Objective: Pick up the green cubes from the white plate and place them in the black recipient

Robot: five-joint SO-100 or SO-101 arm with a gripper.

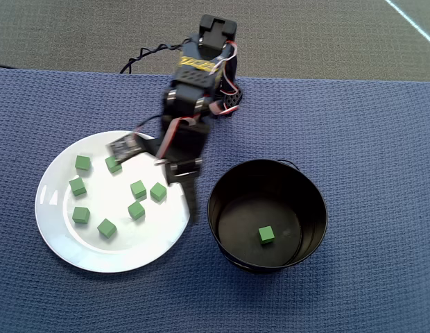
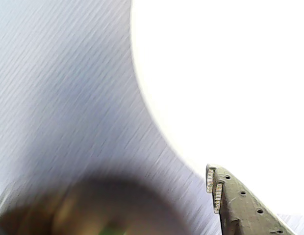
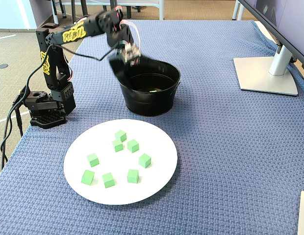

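Observation:
Several green cubes (image 1: 138, 189) lie scattered on the white plate (image 1: 145, 246) at the left of the overhead view. One more green cube (image 1: 266, 234) rests on the bottom of the black recipient (image 1: 308, 201) to its right. My gripper (image 1: 192, 211) hangs over the cloth between the plate's right rim and the pot. In the wrist view its fingertips (image 2: 211, 178) are apart, open with nothing between them, beside the glaring plate (image 2: 230, 73) and the blurred pot (image 2: 93, 205). The fixed view shows the gripper (image 3: 118, 73) blurred at the pot's (image 3: 147, 103) left rim, behind the plate (image 3: 93, 137).
A blue woven cloth (image 1: 367, 125) covers the table. The arm's base (image 3: 46, 110) stands at the table's left edge in the fixed view, with cables trailing off it. A monitor stand (image 3: 267, 73) sits at the far right.

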